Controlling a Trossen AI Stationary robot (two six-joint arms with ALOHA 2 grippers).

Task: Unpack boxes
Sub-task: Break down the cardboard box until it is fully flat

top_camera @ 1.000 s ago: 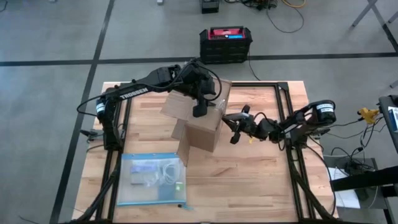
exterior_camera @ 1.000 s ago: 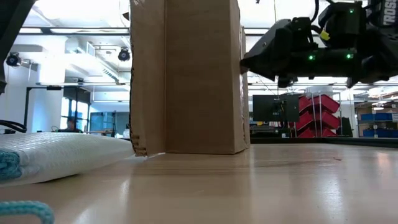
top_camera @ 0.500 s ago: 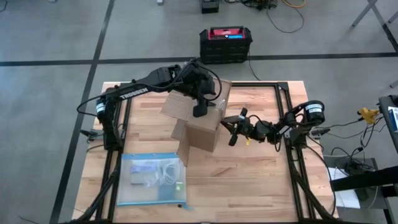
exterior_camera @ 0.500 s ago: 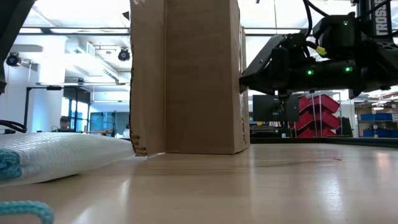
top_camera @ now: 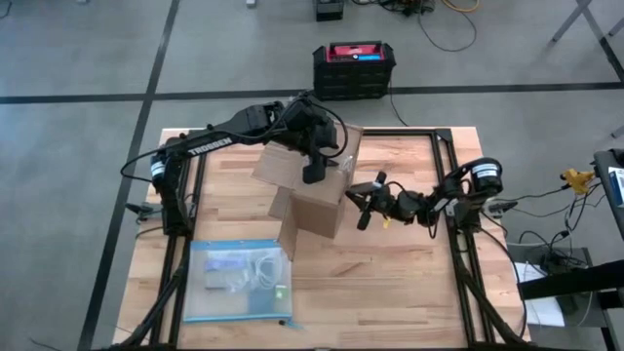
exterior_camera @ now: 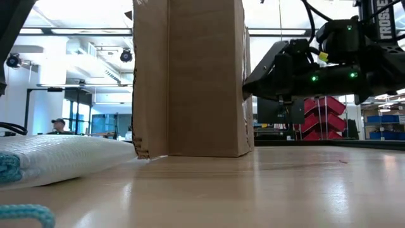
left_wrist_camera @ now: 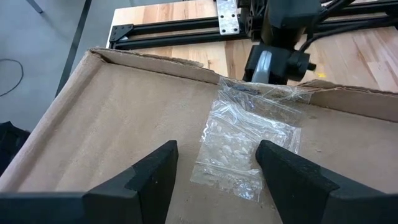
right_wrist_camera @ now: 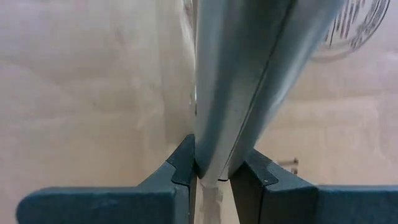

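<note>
Box (top_camera: 317, 200), plain brown cardboard, stands upright near the middle of the wooden table (top_camera: 390, 283), flaps spread open at the top.

Right gripper (top_camera: 365, 202): at the box's right side, low over the table. In the right wrist view its fingers (right_wrist_camera: 180, 163) are pinched nearly together on a thick grey metallic tool handle (right_wrist_camera: 239, 74) that runs up between them. Low view shows the same gripper (exterior_camera: 253, 79) touching the box's side wall (exterior_camera: 190, 76). Right arm reaches in from its mount at the table's right edge.

Left gripper (top_camera: 312, 174): above a taped cardboard panel of the box, pointing down at it. In the left wrist view its fingers (left_wrist_camera: 146, 180) are spread wide apart, nothing between them. Beneath lies a piece of clear packing tape stuck to the cardboard.

Outward: flat clear blue-edged bag (top_camera: 239, 280) lies on the table's near-left part, right beside the box. Black crate with red top (top_camera: 354, 68) sits on the floor beyond the table.
</note>
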